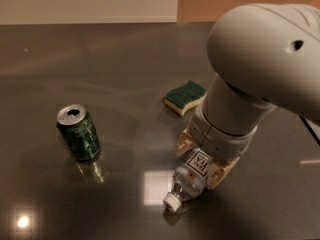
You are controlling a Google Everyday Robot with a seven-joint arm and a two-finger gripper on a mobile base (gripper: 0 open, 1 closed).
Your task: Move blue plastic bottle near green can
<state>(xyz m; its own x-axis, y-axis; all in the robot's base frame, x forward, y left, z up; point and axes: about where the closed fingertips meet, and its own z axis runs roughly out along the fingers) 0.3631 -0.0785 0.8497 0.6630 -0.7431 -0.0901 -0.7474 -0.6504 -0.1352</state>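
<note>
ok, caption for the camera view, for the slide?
Gripper closing on the blue plastic bottle lying on the dark table; green can stands apart, sponge behind.

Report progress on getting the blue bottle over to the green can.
Done: the gripper is down at the blue plastic bottle, one finger on each side. In hand: the grasp; the fingers are still closing on the bottle, which lies on its side on the table. Left: the whole move, since the green can stands upright far off at the view's left, apart from the bottle.
</note>
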